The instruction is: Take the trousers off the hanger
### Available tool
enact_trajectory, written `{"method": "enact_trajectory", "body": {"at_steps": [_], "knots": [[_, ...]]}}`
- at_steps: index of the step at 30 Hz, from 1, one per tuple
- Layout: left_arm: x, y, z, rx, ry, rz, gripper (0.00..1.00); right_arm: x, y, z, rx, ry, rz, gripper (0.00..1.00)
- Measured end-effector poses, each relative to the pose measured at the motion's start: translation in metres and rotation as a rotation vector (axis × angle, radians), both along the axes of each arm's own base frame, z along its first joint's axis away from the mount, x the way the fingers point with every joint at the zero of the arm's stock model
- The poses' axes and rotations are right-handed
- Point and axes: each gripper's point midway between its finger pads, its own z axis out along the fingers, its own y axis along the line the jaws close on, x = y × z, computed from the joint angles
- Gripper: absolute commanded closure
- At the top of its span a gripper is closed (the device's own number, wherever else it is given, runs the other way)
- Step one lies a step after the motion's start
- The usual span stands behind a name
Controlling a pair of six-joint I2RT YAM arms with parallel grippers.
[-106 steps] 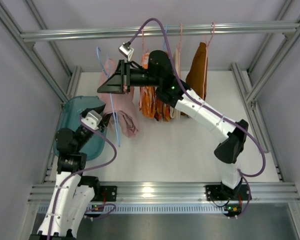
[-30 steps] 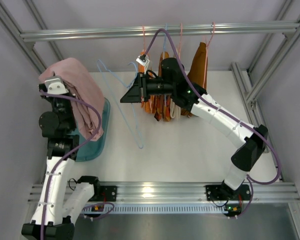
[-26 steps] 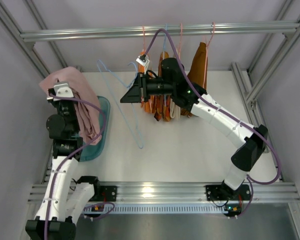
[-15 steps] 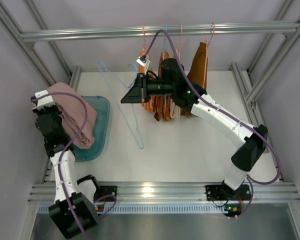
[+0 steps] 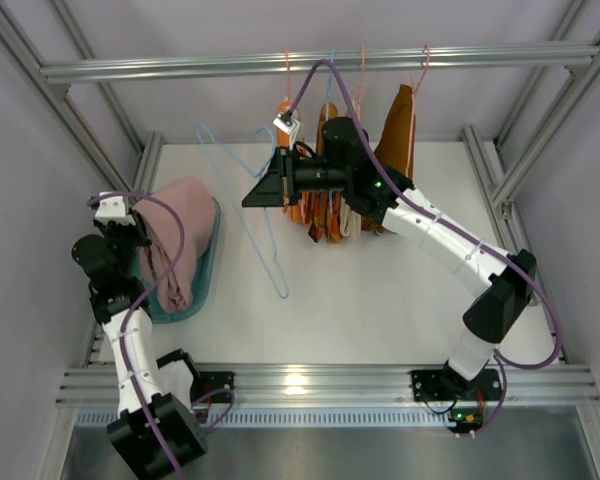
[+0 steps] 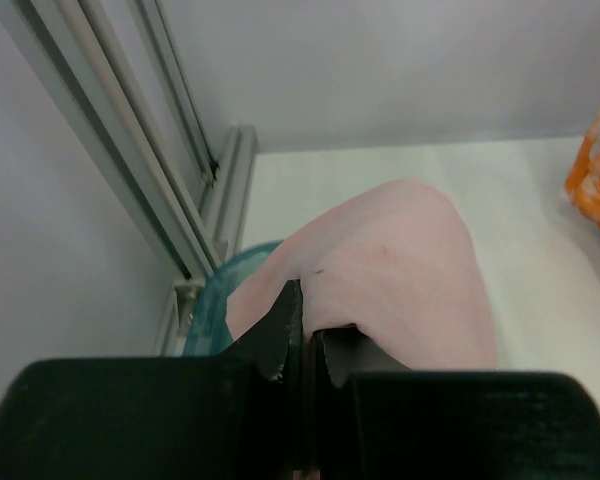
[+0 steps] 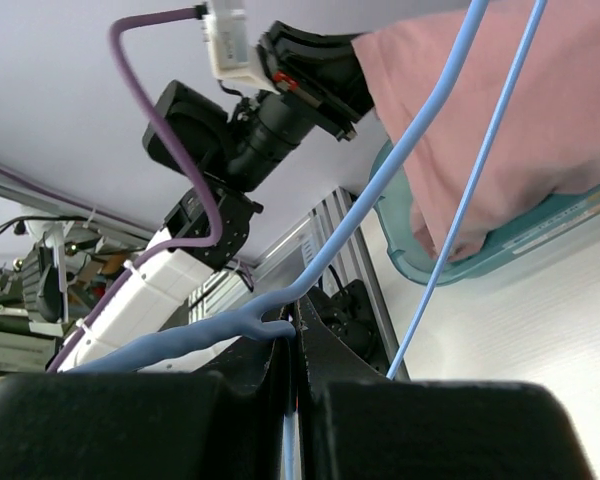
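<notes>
The left frame rail [image 5: 148,160] runs close beside the left gripper [image 6: 302,325], which is pinched tight on a fold of the pink trousers [image 5: 185,235] draped over the teal tray [image 5: 202,290]. Open table [image 5: 380,290] lies rightward. The right gripper [image 7: 293,335] is clamped on the blue hanger [image 7: 220,328], well apart from the trousers and beside hanging garments [image 5: 320,215].

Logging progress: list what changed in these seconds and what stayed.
The left fingers pulled the pale pink cloth trousers off the blue wire hanger, swung them left and lowered them over the teal plastic tray. The right fingers stay shut on the hanger; patterned orange garments and brown garment still hang.
</notes>
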Motion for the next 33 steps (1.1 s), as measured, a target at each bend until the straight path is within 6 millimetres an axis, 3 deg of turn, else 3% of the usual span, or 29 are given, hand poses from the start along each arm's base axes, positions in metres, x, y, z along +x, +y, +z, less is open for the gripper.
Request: {"method": "enact_trajectory", "body": {"at_steps": [5,8,17,19,20,22,23,27,29,30,33], "knots": [[-0.001,0.002,-0.052,-0.045,0.168,0.0,1.0,0.0,0.0,0.0,0.0,-0.001,0.0,1.0],[-0.002,0.004,-0.074,-0.068,0.245,0.009,1.0,-0.001,-0.002,-0.001,-0.002,0.001,0.0,1.0],[-0.017,0.046,-0.125,-0.092,0.44,0.249,0.99,-0.002,-0.003,0.001,0.001,-0.001,0.0,1.0],[-0.021,0.048,-0.125,-0.084,0.451,0.263,0.89,-0.003,-0.003,0.001,0.0,-0.001,0.0,1.0],[-0.023,0.048,-0.126,-0.08,0.462,0.269,0.72,-0.003,-0.003,0.001,0.0,-0.001,0.0,1.0],[-0.028,0.051,-0.129,-0.08,0.499,0.287,0.6,-0.003,-0.003,0.001,0.0,-0.001,0.0,1.0],[-0.03,0.052,-0.13,-0.085,0.521,0.298,0.42,-0.003,-0.003,0.001,0.001,-0.001,0.0,1.0],[-0.035,0.052,-0.122,-0.116,0.559,0.316,0.16,-0.006,-0.006,0.0,-0.002,0.0,-0.002,1.0],[-0.039,0.044,-0.111,-0.128,0.546,0.292,0.11,-0.01,-0.012,-0.001,-0.006,0.003,-0.002,1.0],[-0.041,0.038,-0.103,-0.137,0.528,0.269,0.03,-0.013,-0.014,-0.002,-0.008,0.003,-0.001,1.0],[-0.05,0.016,-0.072,-0.145,0.457,0.196,0.01,-0.019,-0.021,-0.001,-0.009,-0.002,-0.001,1.0]]}}
